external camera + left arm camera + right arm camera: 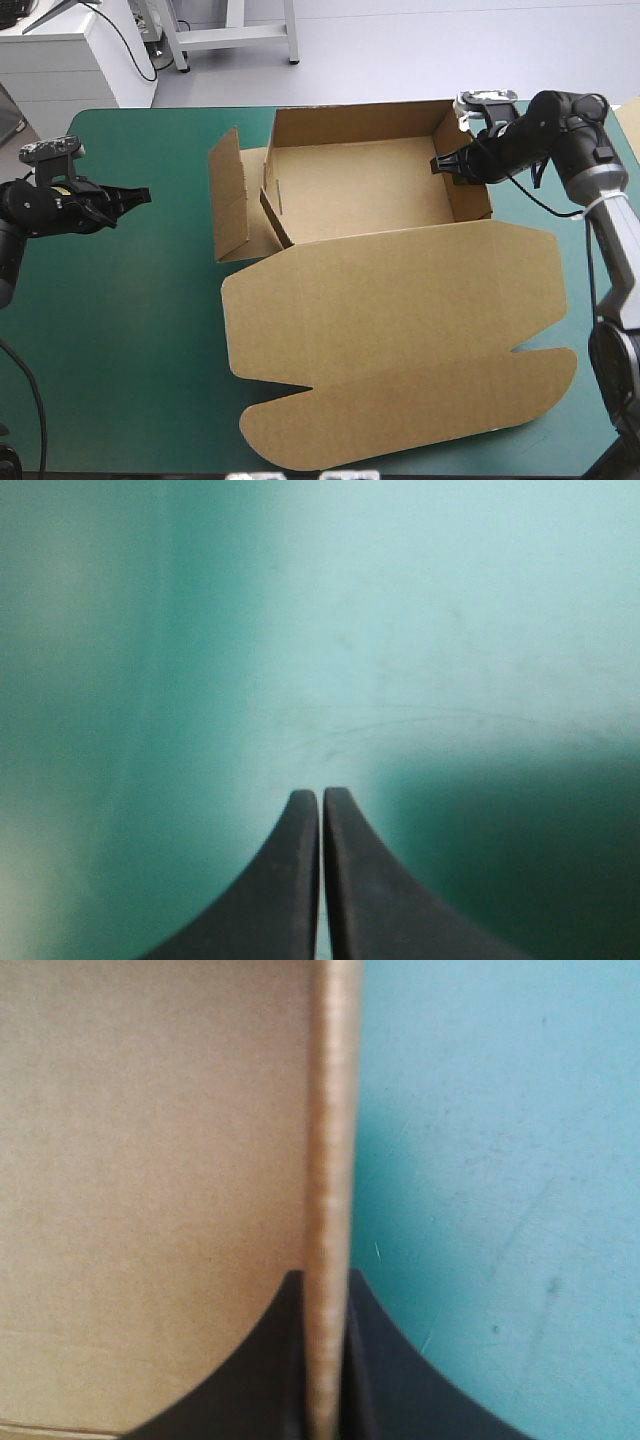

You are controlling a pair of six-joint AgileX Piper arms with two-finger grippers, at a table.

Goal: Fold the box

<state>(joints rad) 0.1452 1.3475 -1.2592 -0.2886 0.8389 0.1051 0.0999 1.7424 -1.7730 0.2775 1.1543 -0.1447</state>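
The brown box sits at the table's middle as an open tray, its far and right walls raised, its left flap standing loose and splayed outward. The broad lid lies flat toward the near edge. My right gripper is shut on the box's right wall; in the right wrist view that wall's edge runs straight up between the black fingers. My left gripper hovers over the teal-green cover well left of the box, shut on nothing, its tips meeting in a point.
Bare teal-green cover lies left of the box and under the left gripper. The lid reaches almost to the near edge. A narrow strip of cover shows beyond the box's right wall.
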